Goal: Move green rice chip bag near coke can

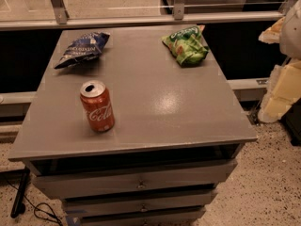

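The green rice chip bag lies crinkled at the far right of the grey cabinet top, with its orange corner pointing toward the back. The coke can stands upright near the front left, red with white script and a silver top. The bag and the can are far apart, with bare tabletop between them. My gripper shows as pale cream parts at the right edge of the view. It is off the table's right side, clear of both things and holding nothing that I can see.
A dark blue chip bag lies at the far left of the top. A railing with glass runs behind the cabinet. Drawers sit below the front edge. A black cable lies on the speckled floor at left.
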`<state>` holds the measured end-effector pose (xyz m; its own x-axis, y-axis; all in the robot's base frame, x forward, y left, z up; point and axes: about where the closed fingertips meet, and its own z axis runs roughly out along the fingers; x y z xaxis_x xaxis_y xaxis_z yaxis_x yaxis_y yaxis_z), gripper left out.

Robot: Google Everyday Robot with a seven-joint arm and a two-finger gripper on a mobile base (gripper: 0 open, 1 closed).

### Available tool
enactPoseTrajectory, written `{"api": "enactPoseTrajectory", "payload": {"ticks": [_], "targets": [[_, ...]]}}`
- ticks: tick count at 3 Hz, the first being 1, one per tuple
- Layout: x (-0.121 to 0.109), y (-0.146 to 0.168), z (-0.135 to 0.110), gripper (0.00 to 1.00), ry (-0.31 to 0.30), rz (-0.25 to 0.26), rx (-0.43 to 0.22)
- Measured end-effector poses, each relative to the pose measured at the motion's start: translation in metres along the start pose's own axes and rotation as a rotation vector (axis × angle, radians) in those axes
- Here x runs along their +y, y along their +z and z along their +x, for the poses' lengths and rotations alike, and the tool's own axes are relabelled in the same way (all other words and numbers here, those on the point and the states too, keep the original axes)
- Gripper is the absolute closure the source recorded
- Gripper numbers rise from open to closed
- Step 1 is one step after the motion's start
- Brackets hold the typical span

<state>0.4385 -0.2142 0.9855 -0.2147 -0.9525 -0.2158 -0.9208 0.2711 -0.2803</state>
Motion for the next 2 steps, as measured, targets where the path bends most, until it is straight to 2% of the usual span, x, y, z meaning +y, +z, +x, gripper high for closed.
{"api": "enactPoseTrajectory", "payload": {"ticks": [1, 2], "targets": [[0.0, 0.0, 0.0, 0.0, 0.0, 0.0, 0.0], [-0.009, 0.013, -0.007, 0.0, 0.007, 0.025, -0.042]]}}
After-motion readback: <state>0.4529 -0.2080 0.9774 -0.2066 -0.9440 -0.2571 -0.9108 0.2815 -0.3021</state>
